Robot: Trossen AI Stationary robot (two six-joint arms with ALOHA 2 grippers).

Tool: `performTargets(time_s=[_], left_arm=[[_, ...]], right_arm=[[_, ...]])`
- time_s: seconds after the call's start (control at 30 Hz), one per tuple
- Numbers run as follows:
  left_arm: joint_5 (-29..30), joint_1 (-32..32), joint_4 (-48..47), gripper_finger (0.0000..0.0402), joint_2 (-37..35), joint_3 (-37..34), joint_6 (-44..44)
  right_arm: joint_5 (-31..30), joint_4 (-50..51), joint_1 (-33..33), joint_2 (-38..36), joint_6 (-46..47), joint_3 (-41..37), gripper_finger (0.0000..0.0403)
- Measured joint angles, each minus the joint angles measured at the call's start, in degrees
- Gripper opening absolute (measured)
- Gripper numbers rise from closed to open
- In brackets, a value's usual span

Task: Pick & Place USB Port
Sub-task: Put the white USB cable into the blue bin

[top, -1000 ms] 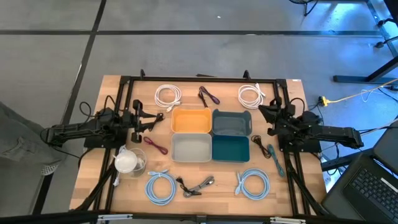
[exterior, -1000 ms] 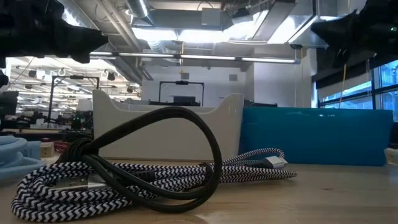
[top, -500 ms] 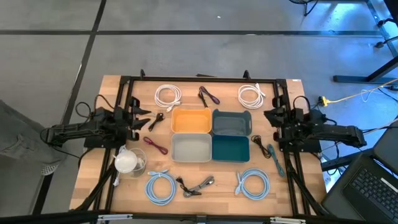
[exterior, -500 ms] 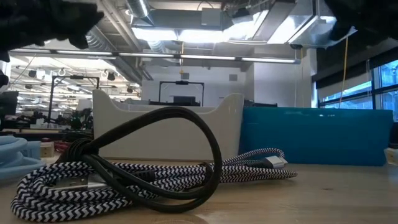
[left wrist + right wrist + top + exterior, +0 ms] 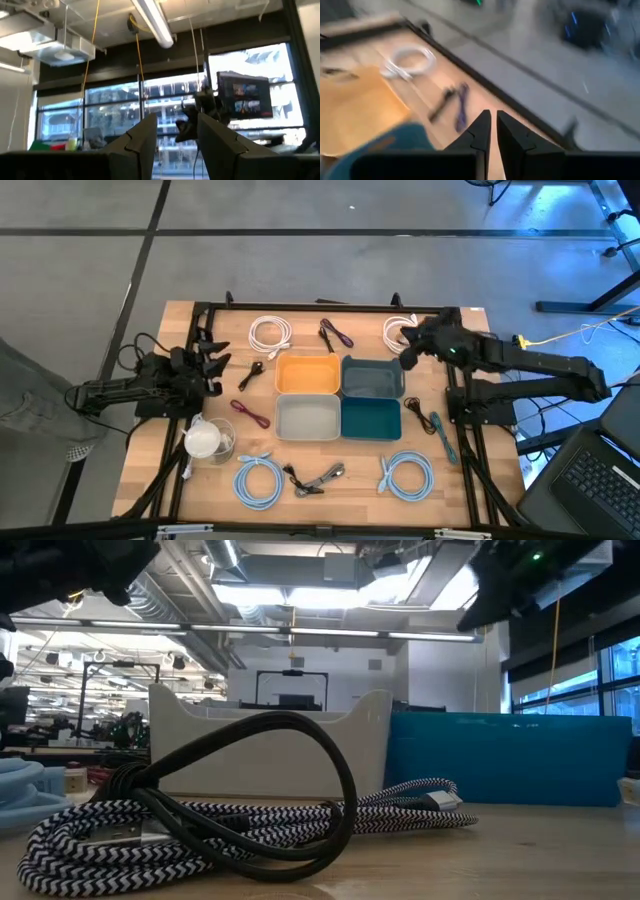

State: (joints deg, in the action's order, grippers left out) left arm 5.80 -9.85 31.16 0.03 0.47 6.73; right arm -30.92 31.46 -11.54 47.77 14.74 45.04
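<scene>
— Since neither arm holds anything, I'd judge this to be the reach, with no pick made yet. The right gripper (image 5: 405, 355) hangs at about one o'clock on the counter (image 5: 160, 470), between the white cable coil (image 5: 400, 332) and the grey-blue bin (image 5: 373, 377).

— And its fingers?

— Narrow. The right wrist view shows only a thin slit between them and nothing in it. The left gripper (image 5: 213, 361) waits at nine o'clock, fingers a moderate way apart and empty.

— Where is the USB port itself?

— I cannot tell which piece it is. Cables ring the four bins: a dark and purple one (image 5: 335, 333) at twelve, a second white coil (image 5: 268, 333) at eleven, pale blue coils (image 5: 258, 480) at five and seven, and a braided cable (image 5: 200, 825) at six. It shows what looks like a metal USB plug (image 5: 440, 802).

— What does the next move call for?

— Parting the fingers, then lowering onto a plug or a single strand, not a whole loop.

— What are they made of?

— The braided cable looks woven and grippy. The white coils look smooth and springy, so they may drag. The bins look like rigid plastic with rounded corners.
</scene>
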Motion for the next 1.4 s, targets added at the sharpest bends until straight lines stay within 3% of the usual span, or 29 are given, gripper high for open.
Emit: performTargets(time_s=[0.2, 0.37, 0.67, 0.8, 1.1, 1.4], left_arm=[[9.7, 0.0, -0.6, 0.0132, 0.1, 0.0, -2.4], [14.4, 0.0, -0.6, 0.0132, 0.1, 0.0, -1.2], [14.0, 0.0, -0.6, 0.0132, 0.1, 0.0, -1.4], [13.8, 0.0, -0.6, 0.0132, 0.2, 0.0, -1.4], [12.1, 0.0, -1.2, 0.0132, 0.2, 0.0, -2.8], [7.4, 0.0, -1.3, 0.0132, 0.2, 0.0, -7.2]], right_arm=[[10.5, 14.8, -10.4, 8.6, 2.2, 8.4, 0.0034], [20.5, 14.0, -18.1, 14.8, -0.3, 8.2, 0.0034], [28.0, 8.0, -23.3, 28.0, -10.2, 8.3, 0.0035], [28.2, 8.1, -24.3, 32.4, -10.7, 10.1, 0.0057], [28.1, 8.0, -26.9, 38.7, -10.6, 13.0, 0.0158], [28.1, 6.6, -28.1, 45.8, -9.2, 12.7, 0.0171]])
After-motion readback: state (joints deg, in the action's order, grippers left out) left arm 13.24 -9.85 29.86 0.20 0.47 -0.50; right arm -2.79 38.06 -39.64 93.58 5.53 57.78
